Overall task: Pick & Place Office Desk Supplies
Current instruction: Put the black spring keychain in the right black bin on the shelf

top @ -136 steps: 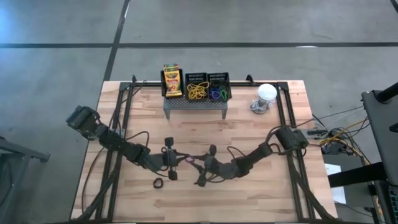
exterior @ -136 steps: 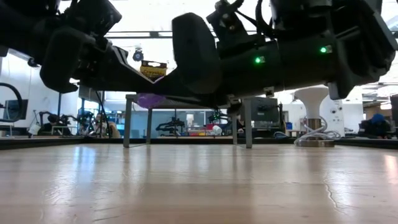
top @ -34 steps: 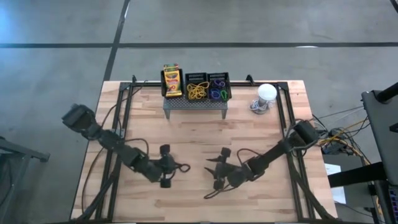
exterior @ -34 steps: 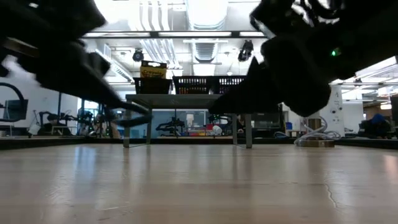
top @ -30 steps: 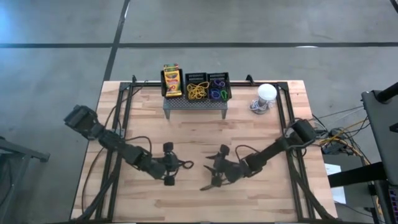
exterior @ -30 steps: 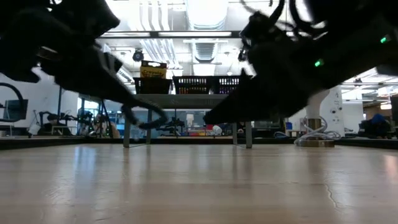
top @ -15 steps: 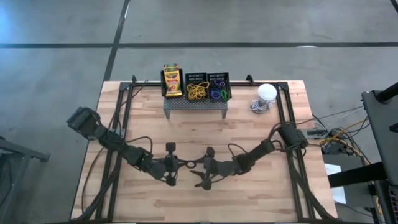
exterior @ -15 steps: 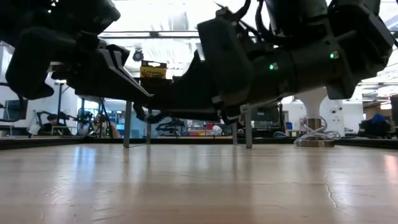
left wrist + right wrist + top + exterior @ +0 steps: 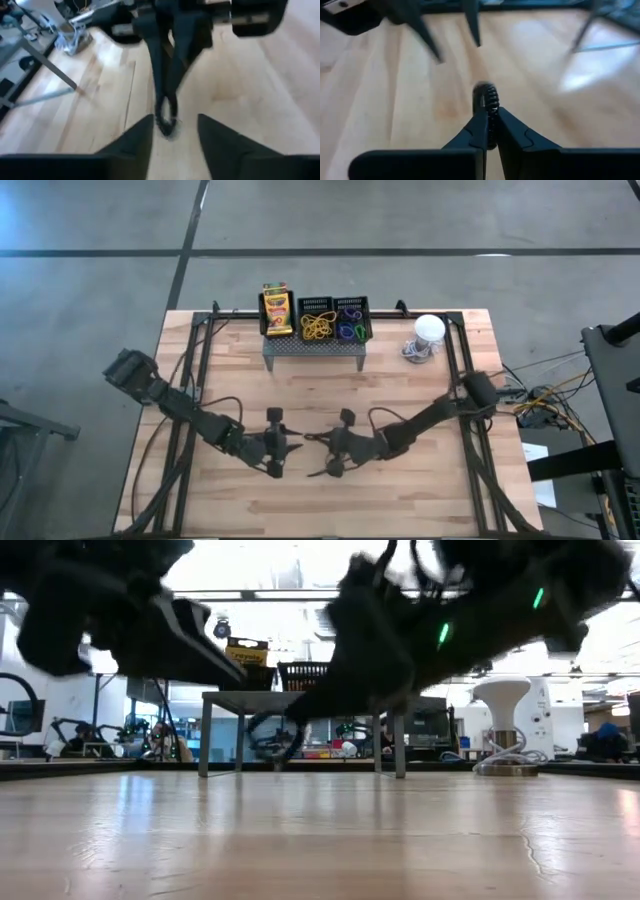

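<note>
Pinching one black loop [image 9: 486, 98]: right gripper [image 9: 489, 131] fingers | left gripper [image 9: 172, 131] fingers apart, empty | three bins [image 9: 334, 319]

Light wooden counter [image 9: 420, 480]: grey perforated metal stand [image 9: 314, 346] at far edge centre. On it, left to right: yellow-and-green crayon box [image 9: 276, 311], two black mesh bins [image 9: 334, 319]. White flared object [image 9: 428, 330] right of stand. Near centre, left tool [image 9: 290, 446] faces right tool [image 9: 309, 439]; thin black loop [image 9: 490, 98] between right tool's fingertips.
</note>
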You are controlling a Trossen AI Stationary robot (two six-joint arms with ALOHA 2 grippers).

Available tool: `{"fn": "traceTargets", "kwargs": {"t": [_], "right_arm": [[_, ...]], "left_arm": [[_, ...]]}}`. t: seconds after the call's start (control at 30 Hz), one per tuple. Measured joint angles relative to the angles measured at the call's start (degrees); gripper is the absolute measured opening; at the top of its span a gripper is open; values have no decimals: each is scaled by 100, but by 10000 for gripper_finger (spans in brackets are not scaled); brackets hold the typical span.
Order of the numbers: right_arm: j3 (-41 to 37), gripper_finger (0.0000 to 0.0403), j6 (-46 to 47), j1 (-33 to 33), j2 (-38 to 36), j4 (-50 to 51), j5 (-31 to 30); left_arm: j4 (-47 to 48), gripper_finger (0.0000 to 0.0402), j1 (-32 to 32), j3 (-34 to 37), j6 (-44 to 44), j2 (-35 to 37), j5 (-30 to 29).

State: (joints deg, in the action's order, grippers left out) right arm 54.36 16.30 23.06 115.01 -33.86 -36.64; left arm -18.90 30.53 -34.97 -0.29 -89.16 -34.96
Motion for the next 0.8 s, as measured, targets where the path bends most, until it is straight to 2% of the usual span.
{"fn": "traceTargets", "kwargs": {"t": [0.13,0.23,0.33,0.43,0.5,0.67,0.8], "right_arm": [[197,15,3,105,-998,1638,-1146],[483,14,18,-164,-1834,3101,-1929],[843,14,149,-819,-2557,4401,-2037],[1113,14,206,-1729,-2947,5238,-2005],[1187,13,180,-2390,-3054,5462,-1693],[1318,13,-11,-3764,-2983,5405,25],[1273,33,113,-4345,-2932,5333,596]], "left_arm": [[512,216,81,-126,1,515,-4],[781,244,105,-121,-331,825,-30],[853,250,116,-17,-542,959,-85],[877,245,129,110,-716,945,-111],[827,237,131,169,-847,917,-126],[814,218,131,252,-962,919,-170],[798,207,126,241,-962,920,-172]]}}
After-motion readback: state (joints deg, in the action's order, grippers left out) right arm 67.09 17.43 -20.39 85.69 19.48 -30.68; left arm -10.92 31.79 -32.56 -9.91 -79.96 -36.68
